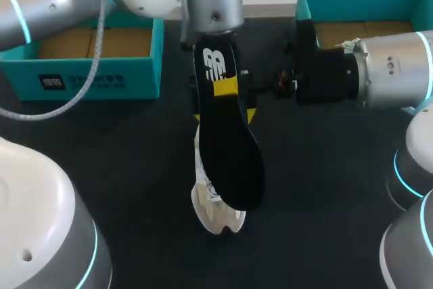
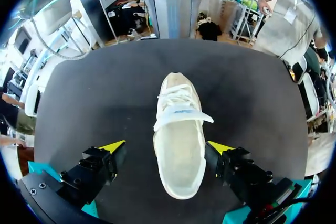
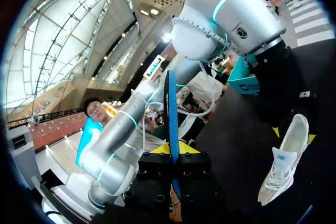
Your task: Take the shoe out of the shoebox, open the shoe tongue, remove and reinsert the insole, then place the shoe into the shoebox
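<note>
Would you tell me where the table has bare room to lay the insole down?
Bare black tabletop lies left of the white sneaker, in front of the left teal cardboard box, and likewise right of the sneaker. The middle is crowded: the right gripper holds the black insole above the sneaker.

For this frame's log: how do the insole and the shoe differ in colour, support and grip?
Colour: the insole is black, the shoe off-white. Support: the insole is held above the table, while the shoe rests on it. Grip: the right end effector is shut on the insole; the left end effector only straddles the shoe's heel half, fingers open and apart from it. Shared: in the head view both run lengthwise the same way.
</note>
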`<state>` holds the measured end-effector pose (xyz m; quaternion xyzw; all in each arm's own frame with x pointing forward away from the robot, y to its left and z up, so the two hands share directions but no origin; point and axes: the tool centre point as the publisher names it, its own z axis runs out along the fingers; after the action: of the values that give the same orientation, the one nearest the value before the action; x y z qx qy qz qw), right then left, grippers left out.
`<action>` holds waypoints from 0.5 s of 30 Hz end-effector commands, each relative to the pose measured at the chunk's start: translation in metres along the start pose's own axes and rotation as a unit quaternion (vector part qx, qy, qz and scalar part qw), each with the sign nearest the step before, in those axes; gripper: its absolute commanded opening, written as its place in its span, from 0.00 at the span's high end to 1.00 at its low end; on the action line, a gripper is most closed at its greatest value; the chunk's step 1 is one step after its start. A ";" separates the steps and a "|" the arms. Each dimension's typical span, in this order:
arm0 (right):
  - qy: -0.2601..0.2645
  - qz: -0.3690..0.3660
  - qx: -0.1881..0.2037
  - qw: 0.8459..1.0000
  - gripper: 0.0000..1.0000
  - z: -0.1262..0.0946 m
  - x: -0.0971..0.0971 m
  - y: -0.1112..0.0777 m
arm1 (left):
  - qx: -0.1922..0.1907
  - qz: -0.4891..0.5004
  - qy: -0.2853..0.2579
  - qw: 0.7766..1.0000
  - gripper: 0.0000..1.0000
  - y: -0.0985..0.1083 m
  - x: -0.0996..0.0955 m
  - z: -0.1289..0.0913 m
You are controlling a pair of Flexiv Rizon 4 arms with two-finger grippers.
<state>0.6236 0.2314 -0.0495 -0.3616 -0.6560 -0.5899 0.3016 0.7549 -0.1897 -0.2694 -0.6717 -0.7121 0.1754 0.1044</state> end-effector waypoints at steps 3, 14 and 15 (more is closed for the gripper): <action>-0.002 0.001 -0.001 1.000 1.00 0.005 0.000 0.000 | -0.003 0.001 -0.082 0.997 0.00 -0.002 0.005 0.002; -0.002 0.001 -0.001 1.000 1.00 0.005 0.000 0.000 | -0.002 0.004 -0.103 0.995 0.00 -0.001 0.005 0.003; 0.001 0.003 -0.015 1.000 1.00 0.000 -0.001 0.003 | 0.009 0.000 -0.121 0.993 0.00 0.000 0.004 0.003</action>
<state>0.6248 0.2309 -0.0491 -0.3630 -0.6547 -0.5907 0.3011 0.7537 -0.1891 -0.2681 -0.6568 -0.7174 0.2275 0.0467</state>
